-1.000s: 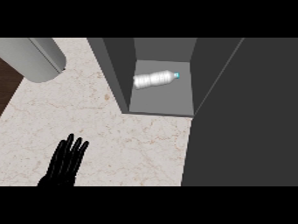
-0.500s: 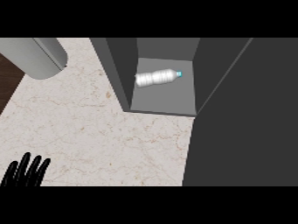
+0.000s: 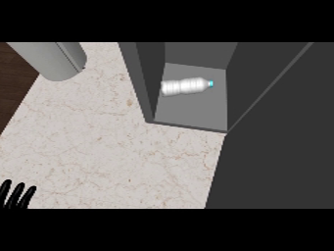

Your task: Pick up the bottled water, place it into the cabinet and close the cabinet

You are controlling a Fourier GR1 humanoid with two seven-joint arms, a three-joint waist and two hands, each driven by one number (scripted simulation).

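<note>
Fingers of our left hand: black, slender, straight and slightly fanned apart, clamped on nothing, showing only at the lower left corner of the frame above the pale bench. Of the palm we see little; it is cut by the frame's lower edge.

Bench: light marbled stone, cream with fine brownish veining, matte, filling the centre and left of the frame. Its left edge runs on a diagonal against dark brown wood-grained flooring at the far left.

Cabinet: grey box with flat, smooth panels, standing on the bench at upper centre. We note its interior open to view, a paler grey floor panel framed by darker side walls. Its door, a broad dark grey slab, stands open and fills the right side of the frame from top to bottom.

Bottled water: a small cylindrical bottle, whitish and ribbed along the body, with a bright blue cap at its right end. It lies on its side inside the cabinet, on the interior floor panel toward the back, cap pointing right and slightly up in the frame, apart from the hand.

Cylinder: a smooth light grey rounded object, at the upper left of the frame; we cannot tell what it is.
</note>
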